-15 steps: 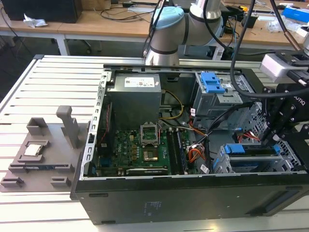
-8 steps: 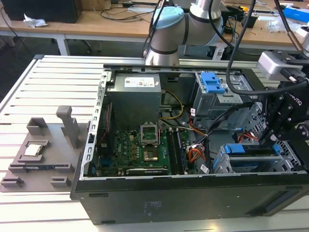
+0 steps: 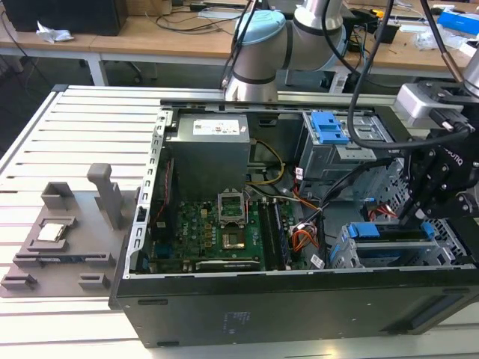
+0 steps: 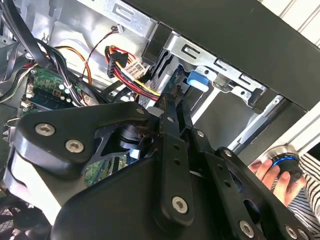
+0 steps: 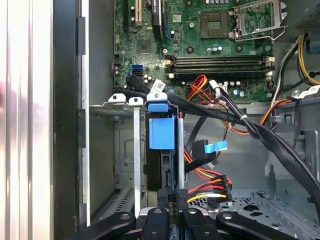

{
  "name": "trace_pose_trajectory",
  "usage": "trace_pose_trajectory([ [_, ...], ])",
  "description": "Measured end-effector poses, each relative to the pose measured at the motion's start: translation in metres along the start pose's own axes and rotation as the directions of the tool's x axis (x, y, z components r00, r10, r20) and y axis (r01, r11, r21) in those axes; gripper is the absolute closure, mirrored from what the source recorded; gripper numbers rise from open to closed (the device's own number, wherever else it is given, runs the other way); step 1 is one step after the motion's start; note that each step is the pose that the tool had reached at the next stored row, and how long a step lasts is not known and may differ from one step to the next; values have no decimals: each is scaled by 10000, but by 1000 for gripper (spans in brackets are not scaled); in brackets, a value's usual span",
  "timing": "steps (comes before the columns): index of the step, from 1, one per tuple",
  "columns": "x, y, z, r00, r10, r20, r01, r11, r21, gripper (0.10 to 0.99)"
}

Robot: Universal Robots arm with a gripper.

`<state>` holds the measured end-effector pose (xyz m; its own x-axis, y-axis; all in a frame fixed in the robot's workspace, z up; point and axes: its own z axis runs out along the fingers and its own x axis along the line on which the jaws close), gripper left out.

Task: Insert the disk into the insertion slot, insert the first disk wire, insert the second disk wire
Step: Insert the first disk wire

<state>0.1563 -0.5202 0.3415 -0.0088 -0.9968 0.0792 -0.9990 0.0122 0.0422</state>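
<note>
Disk (image 5: pixel 162 134) on edge in slot (image 5: pixel 116 150), long axis into slot; hand (image 5: pixel 175 204) at disk's end, can't tell if it grips anything.

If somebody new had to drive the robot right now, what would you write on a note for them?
Tool: down inside the open computer case, at the end of the disk. I cannot tell whether it grips anything.
Disk: in its blue caddy, sitting in the grey drive cage.
Done: the disk looks inserted.
Wires: the plug with red, yellow and black wires is right by the tool. I cannot tell if it is seated.
Left: neither disk wire can be confirmed as plugged in.
</note>
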Motion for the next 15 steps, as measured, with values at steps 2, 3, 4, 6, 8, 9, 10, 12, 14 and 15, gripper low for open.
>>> trace_pose_trajectory([
  [2, -1, 4, 8, 10000, -2, -2, 2, 10000, 1, 918],
  [3, -1, 4, 11, 10000, -2, -2, 2, 10000, 1, 918],
  [4, -1, 4, 15, 10000, 0, -1, 0, 10000, 0, 918],
  [6, -1, 0, 18, 10000, 1, 0, -1, 10000, -1, 918],
  [8, -3, -12, 24, 10000, -1, 11, 1, 10000, 0, 918],
  [9, -3, -17, 26, 10000, -1, 15, 1, 10000, -1, 918],
  [10, -2, -20, 23, 10000, 1, 9, -1, 10000, -2, 918],
  [12, -2, -21, 20, 10000, 1, 2, -1, 10000, 0, 918],
  [14, 3, -21, 25, 10000, -1, 2, 1, 10000, 1, 918],
  [15, 10, -16, 32, 10000, -1, 5, 1, 10000, 2, 918],
])
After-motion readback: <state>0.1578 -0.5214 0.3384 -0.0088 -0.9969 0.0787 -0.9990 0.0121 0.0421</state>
